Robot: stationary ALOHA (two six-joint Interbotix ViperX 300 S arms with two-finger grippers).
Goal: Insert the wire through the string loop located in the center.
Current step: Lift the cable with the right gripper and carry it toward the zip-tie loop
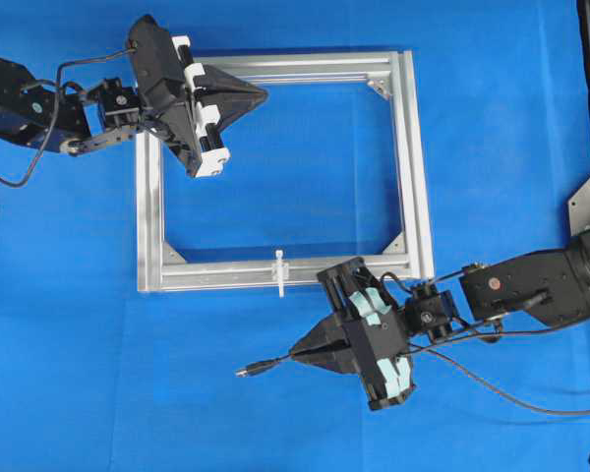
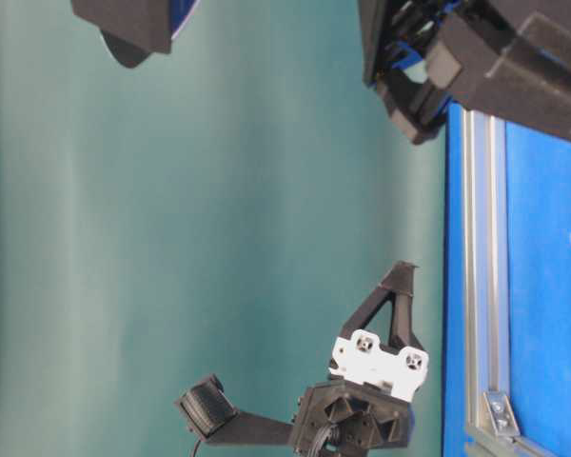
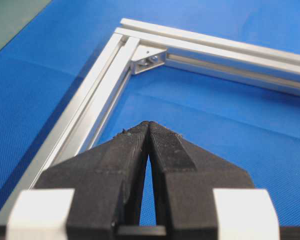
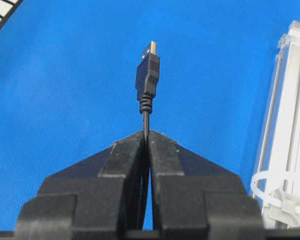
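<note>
Between the right gripper's (image 4: 146, 134) jaws, shut tight, sits the wire (image 4: 146, 117), pinched just behind its plug. The plug sticks straight out past the jaw tips, free end fwd, w/ the rest of the cable trailing back toward the right arm.

Overhead view: wire's long axis runs roughly parallel to the near bar of the aluminium frame (image 1: 206, 275), tip pointing toward the tabletop's left edge. Plug tip is off the frame, over bare blue tabletop (image 1: 98, 393) on the near side of that bar.

String loop (image 1: 279, 272) stands crosswise on that near bar, about mid-length. From the jaws it lies up and slightly left in the overhead view, i.e. off to the side of the plug, not ahead of it. Right wrist view agrees: loop shows at lower right edge, beside the jaws.

So the plug prob. has to shift sideways to the bar and line up w/ the loop's opening before going through.

Left gripper (image 1: 259, 95) is also shut, holding nothing, over the frame's far-left corner, well apart from the loop. Right arm is clearly nearer.
</note>
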